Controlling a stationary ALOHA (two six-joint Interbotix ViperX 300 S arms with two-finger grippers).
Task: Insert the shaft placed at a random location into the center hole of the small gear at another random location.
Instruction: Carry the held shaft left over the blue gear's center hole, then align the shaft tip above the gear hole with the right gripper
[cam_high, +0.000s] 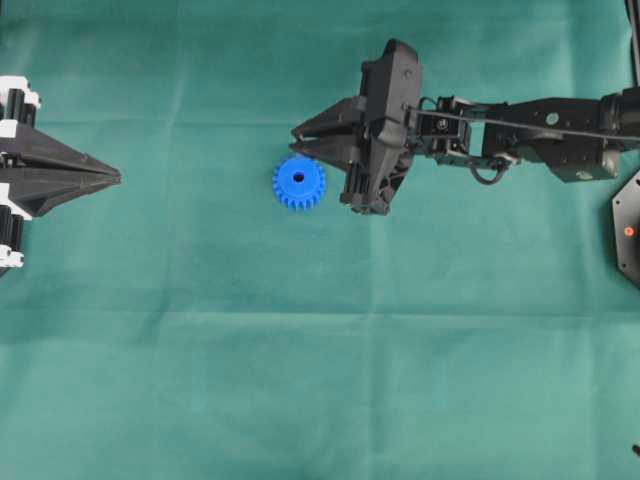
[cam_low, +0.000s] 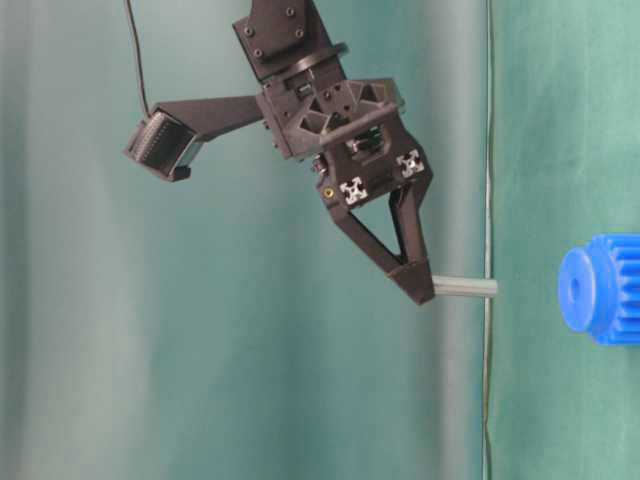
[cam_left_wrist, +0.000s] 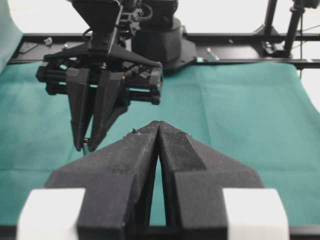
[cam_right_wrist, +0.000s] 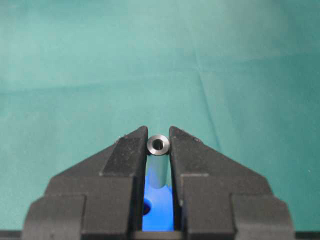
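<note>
The small gear, bright blue and toothed, lies flat on the green cloth with its dark center hole facing up. My right gripper hovers just beyond it, pointing nearly sideways. It is shut on the shaft, a short silvery pin with a hollow end. From table level the shaft sticks out of the gripper toward the gear, with a gap between them. Between the right gripper's fingers the gear and its hole show below the pin. My left gripper rests shut at the far left, holding nothing.
Green cloth covers the whole table. A black base with an orange dot sits at the right edge. Black frame rails run along the far side behind the right arm.
</note>
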